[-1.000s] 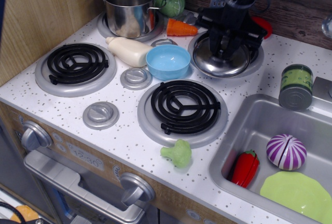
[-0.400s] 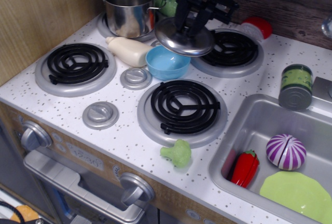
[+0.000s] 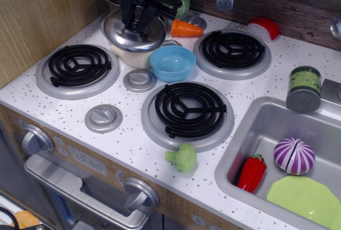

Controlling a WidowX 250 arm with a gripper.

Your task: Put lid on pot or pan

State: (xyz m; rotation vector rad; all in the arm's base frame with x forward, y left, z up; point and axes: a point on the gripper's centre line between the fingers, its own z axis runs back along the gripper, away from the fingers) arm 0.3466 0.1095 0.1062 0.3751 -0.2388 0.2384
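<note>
My gripper point(image 3: 136, 23) is shut on the knob of the round shiny steel lid point(image 3: 132, 34). It holds the lid at the back left of the stove, where the pot stands. The lid tilts slightly toward the camera. The pot is almost wholly hidden behind the lid and my black arm, so I cannot tell whether the lid touches its rim. A cream bottle point(image 3: 136, 57) shows just under the lid's front edge.
A light blue bowl point(image 3: 172, 63) sits right of the lid. A carrot point(image 3: 186, 28) lies behind the bowl. There are black burners at the left point(image 3: 78, 65), front point(image 3: 187, 108) and back right point(image 3: 232, 49). Flat grey knobs point(image 3: 139, 79) are on the stovetop. A can point(image 3: 303, 88) and a sink point(image 3: 256, 129) are at the right.
My gripper lifted the lid off the back right burner and carried it left, past the blue bowl, to the pot's place at the back left.
</note>
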